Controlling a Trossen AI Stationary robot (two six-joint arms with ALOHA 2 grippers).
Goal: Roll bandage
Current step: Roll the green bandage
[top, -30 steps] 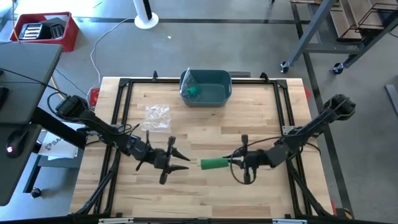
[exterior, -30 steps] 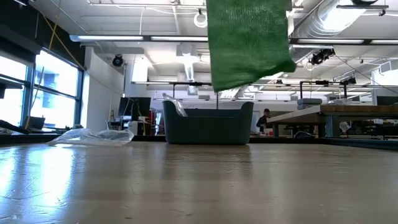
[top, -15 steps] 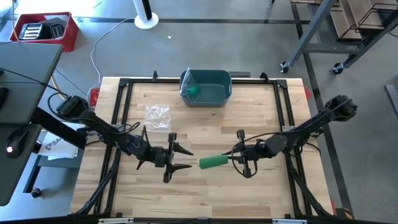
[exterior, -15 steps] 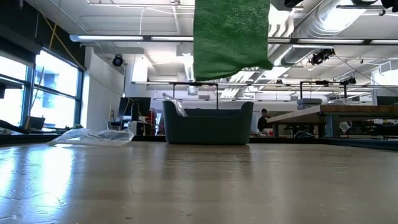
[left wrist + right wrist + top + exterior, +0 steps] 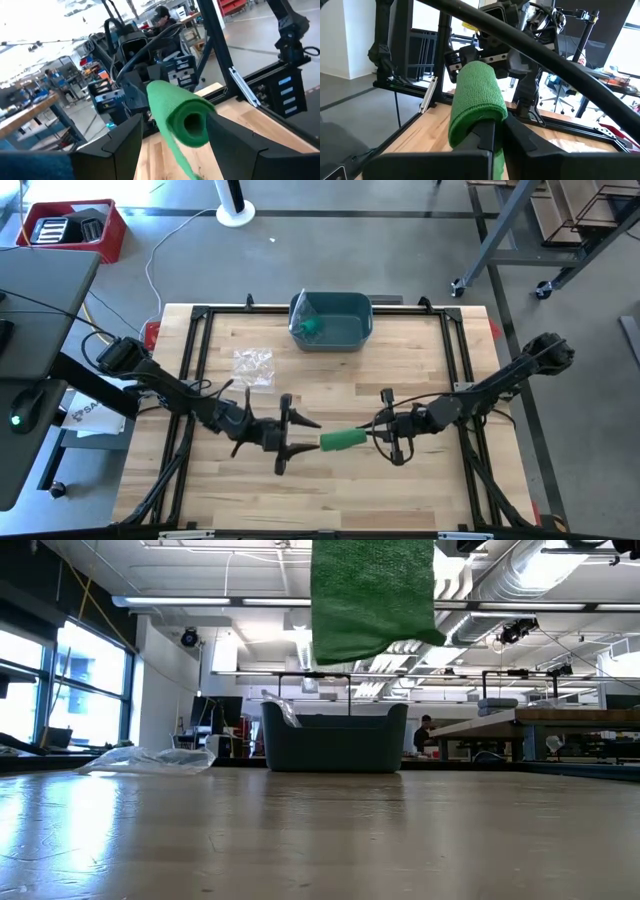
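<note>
While the right gripper [image 5: 372, 438] clamps the bandage [image 5: 342, 441] aloft, the left gripper [image 5: 300, 438] stands wide at its free end.

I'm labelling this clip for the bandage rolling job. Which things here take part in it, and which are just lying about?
In the job:
green bandage roll, clamped at one end by the right gripper
left gripper, open, at the roll's free end

Lying about:
teal bin with a green item inside
crumpled clear plastic bag
</note>
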